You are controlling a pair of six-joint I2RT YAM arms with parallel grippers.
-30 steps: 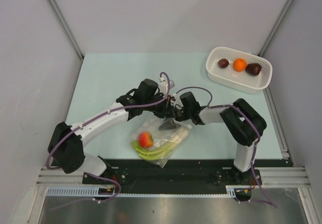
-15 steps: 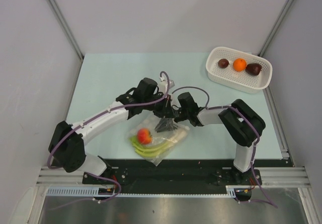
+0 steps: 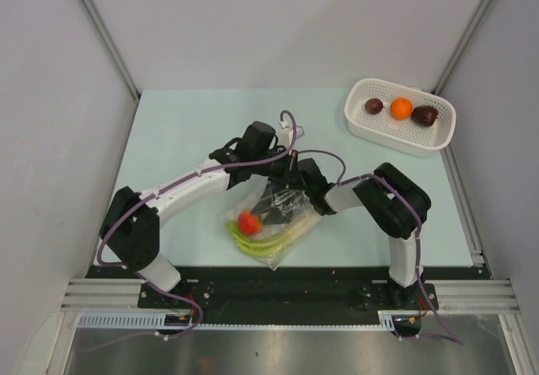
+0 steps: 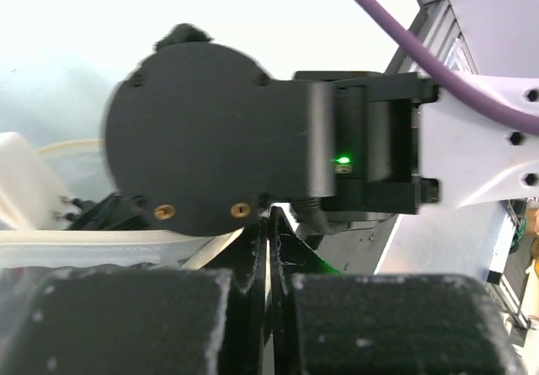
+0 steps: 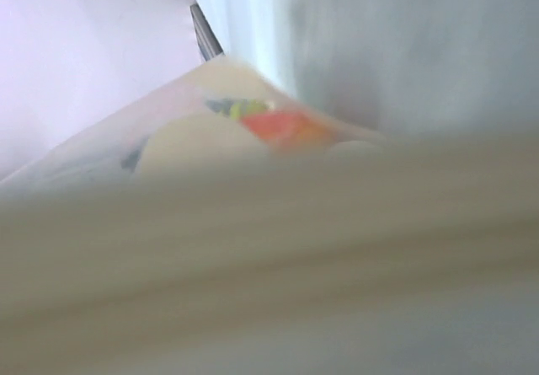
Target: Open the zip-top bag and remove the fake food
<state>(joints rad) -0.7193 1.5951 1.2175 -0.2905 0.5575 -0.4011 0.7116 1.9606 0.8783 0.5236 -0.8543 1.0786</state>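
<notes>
Pretty bare setup: a pale mint-green table boxed in by plain light-grey walls, the back wall meeting the side walls at slim metal corner posts. Along the near edge there's a black plate, an aluminium rail, then shiny sheet metal. Lighting is soft and even.

basket: white, perforated, far right corner | table: pale green
</notes>
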